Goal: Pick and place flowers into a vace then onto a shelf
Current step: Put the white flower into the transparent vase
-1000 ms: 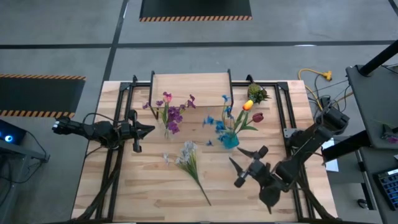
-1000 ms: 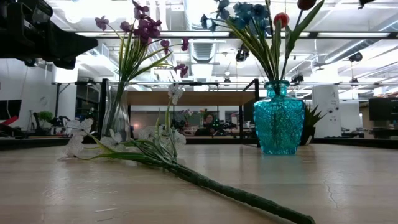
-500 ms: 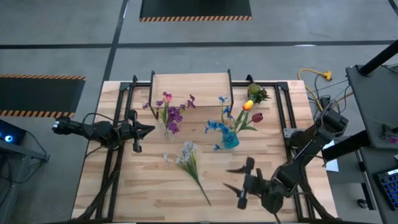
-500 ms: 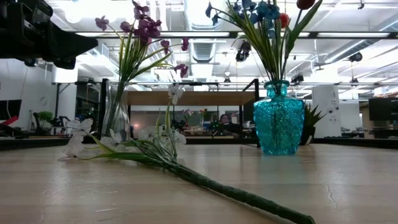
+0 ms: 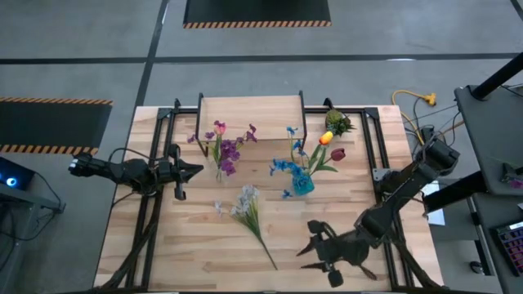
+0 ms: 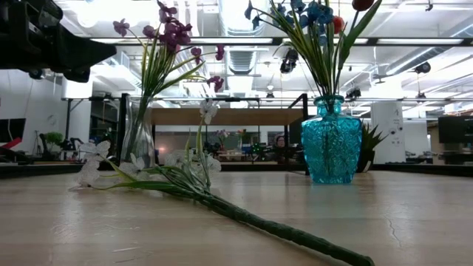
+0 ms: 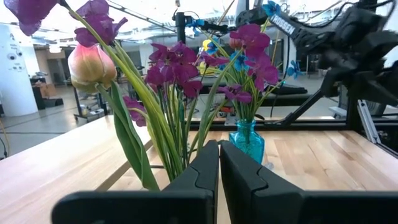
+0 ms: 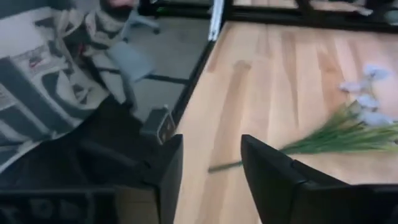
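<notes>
So the one flower left to deal with is the white one point(image 5: 249, 211), lying flat on the table point(image 5: 196, 253) with its blooms pointing toward the middle and its long green stem running out toward the near edge. Nothing is touching it. The others are already standing up: purple flowers point(image 5: 225, 147) in a clear vase point(image 6: 138, 137) on the left, blue, orange and dark red ones in the blue vase point(image 5: 301, 184) next to it. Both vases sit on the table in front of the shelf point(image 5: 250, 110), so the shelf part isn't done yet.

The right gripper point(image 5: 321, 253) is well above the table near the front edge, just past the stem's end, with its fingers point(image 8: 280, 180) parted and nothing between them. The left gripper point(image 5: 186, 171) is parked over by the purple flowers, pinched fully shut and empty.

What I'd worry about: that stem is thin and flat on the wood, so a closing pinch could easily skate over it or nudge it sideways. And grabbing right at the tip means the heavy bloom end droops and swings, maybe into the blue vase.
</notes>
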Controlling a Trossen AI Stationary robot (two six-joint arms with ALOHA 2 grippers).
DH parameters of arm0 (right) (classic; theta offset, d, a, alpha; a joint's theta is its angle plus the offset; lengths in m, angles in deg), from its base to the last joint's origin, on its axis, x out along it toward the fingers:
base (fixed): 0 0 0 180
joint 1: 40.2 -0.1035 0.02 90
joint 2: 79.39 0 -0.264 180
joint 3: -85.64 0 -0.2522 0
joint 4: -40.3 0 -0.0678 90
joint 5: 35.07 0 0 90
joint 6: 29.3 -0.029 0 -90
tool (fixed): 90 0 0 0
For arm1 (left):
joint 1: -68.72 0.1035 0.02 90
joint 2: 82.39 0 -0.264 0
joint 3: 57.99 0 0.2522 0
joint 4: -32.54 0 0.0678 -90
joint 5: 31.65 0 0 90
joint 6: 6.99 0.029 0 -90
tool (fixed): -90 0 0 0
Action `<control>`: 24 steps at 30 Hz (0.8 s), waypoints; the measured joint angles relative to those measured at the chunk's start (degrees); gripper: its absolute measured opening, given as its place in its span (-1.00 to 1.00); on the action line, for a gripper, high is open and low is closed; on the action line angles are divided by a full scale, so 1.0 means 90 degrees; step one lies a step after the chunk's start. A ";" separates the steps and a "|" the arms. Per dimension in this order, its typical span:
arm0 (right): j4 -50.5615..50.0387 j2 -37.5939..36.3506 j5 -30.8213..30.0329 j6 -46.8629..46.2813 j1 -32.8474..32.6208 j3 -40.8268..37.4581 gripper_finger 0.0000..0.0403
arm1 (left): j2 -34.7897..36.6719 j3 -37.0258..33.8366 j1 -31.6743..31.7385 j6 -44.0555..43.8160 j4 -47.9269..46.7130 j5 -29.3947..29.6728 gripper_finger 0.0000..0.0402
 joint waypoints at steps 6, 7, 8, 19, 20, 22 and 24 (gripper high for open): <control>0.0194 -0.0877 0.0970 0.0211 0.0724 -0.1131 -0.42 | 0.0000 0.0000 0.0001 -0.0002 0.0036 0.0004 -1.00; 0.0266 -0.1096 0.1018 0.0212 0.0821 -0.1364 -0.44 | 0.0000 0.0000 0.0000 -0.0002 0.0040 0.0000 -1.00; 0.0369 -0.1337 0.1037 0.0222 0.0883 -0.1630 -0.46 | 0.0000 0.0000 -0.0001 -0.0002 0.0045 0.0001 -1.00; 0.3432 -0.4015 0.0951 0.1083 0.1282 -0.4794 -0.50 | 0.0000 0.0002 0.0001 -0.0005 0.0325 0.0002 -1.00; 0.3419 -0.4234 0.1043 0.1078 0.1423 -0.4922 -0.50 | 0.0000 0.0002 -0.0001 -0.0005 0.0321 0.0002 -1.00; 0.3368 -0.4584 0.1333 0.1140 0.1731 -0.5107 -0.50 | 0.0000 0.0002 0.0001 -0.0002 0.0318 0.0002 -1.00; 0.3205 -0.4912 0.1690 0.1298 0.2040 -0.5224 -0.50 | 0.0000 0.0002 -0.0001 0.0001 0.0319 0.0008 -1.00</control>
